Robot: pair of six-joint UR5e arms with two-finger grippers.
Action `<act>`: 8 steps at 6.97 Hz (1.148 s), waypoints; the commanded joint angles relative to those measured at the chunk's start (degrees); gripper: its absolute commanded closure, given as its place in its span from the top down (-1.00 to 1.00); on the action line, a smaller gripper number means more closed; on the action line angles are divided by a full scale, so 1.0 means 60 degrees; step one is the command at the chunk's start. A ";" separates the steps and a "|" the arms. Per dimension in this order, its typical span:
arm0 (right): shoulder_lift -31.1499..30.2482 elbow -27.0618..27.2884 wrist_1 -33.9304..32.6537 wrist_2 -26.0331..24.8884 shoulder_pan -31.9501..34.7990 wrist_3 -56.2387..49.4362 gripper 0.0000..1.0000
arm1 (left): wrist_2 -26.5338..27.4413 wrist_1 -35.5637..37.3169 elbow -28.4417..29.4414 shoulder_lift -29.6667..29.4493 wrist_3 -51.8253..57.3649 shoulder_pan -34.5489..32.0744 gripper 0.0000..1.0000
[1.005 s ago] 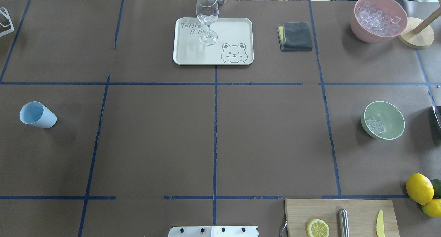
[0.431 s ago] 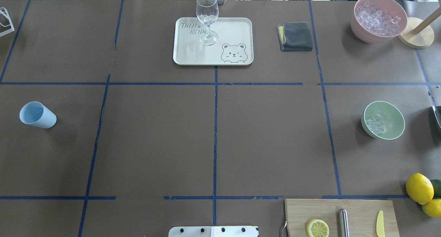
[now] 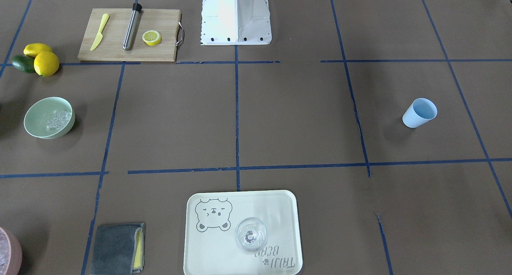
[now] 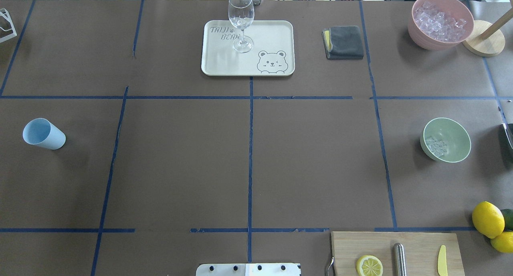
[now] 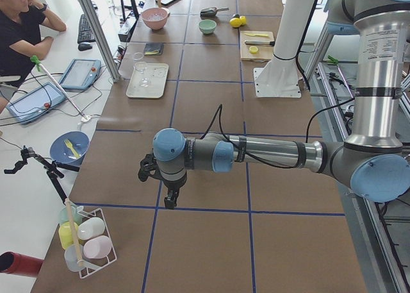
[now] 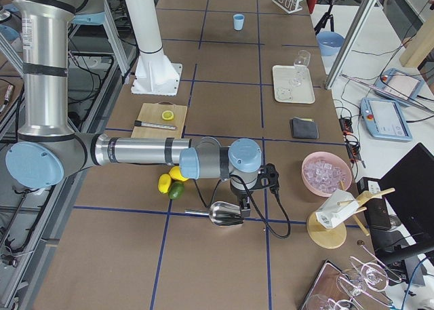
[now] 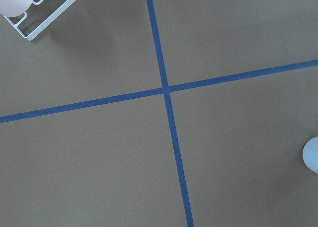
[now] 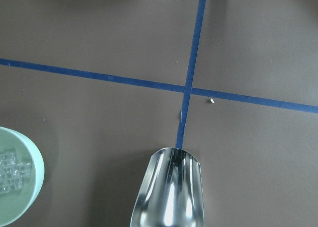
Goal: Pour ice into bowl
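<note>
Jaws I can't read either side; ice point(image 4: 436, 146) in the bowl point(image 4: 456, 134), pour looks done, scoop point(image 8: 169, 197) needs parking next.

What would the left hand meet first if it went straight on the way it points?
Most likely the bare table, close to the blue tape cross. The left hand points down, and nothing shows between the two.

— The scoop point(image 8: 169, 192)? Polished metal, mirror-bright.
— And the bowl point(image 4: 455, 132) looks like smooth, matt plastic (the ice point(image 4: 436, 146) in it is clear and glassy).
— Dull brown paper covers the table point(image 4: 180, 167); the board point(image 4: 421, 248) is pale, grained wood.
</note>
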 commanded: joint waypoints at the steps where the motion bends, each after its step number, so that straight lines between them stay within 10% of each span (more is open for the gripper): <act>1: -0.0003 -0.0011 0.0001 0.0146 0.0000 0.0200 1.00 | 0.0000 -0.0001 0.0003 0.0000 -0.0038 0.0007 1.00; 8: 0.0026 -0.0011 0.0235 0.0117 0.0000 0.0699 1.00 | 0.0000 -0.0030 0.0003 0.0000 -0.0023 0.0007 1.00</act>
